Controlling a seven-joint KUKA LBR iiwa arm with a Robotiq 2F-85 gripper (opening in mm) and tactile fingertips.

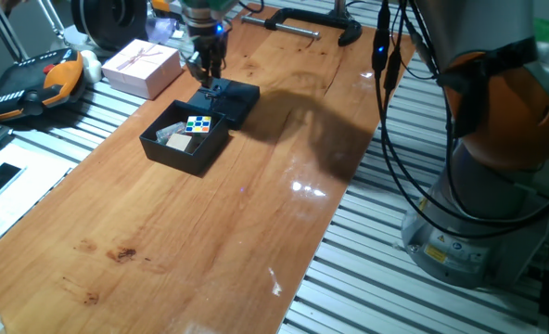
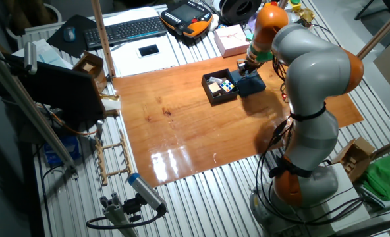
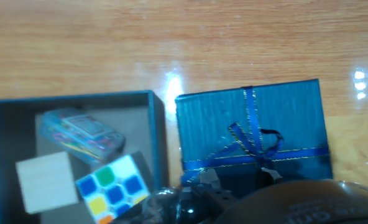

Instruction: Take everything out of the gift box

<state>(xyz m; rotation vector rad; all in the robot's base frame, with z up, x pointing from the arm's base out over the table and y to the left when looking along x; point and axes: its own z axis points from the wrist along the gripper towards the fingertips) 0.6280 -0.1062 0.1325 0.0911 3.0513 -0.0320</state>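
The black gift box (image 1: 168,151) stands open on the wooden table, and also shows in the other fixed view (image 2: 211,92). Inside it lie a beige cube (image 3: 43,180), a multicoloured puzzle cube (image 3: 112,190) and a flat pale blue piece (image 3: 81,134). Its lid (image 1: 233,100) with the ribbon bow (image 3: 253,142) lies flat on the table, touching the box's far right side. My gripper (image 1: 206,72) hangs just above the lid, with its fingers apart and nothing in them. It also shows in the other fixed view (image 2: 246,66).
A pale pink ribboned box (image 1: 143,67) stands at the table's far left edge. An orange and black pendant (image 1: 29,83) lies beyond it. A black clamp (image 1: 312,26) sits at the far edge. The arm's base (image 1: 483,186) stands right of the table.
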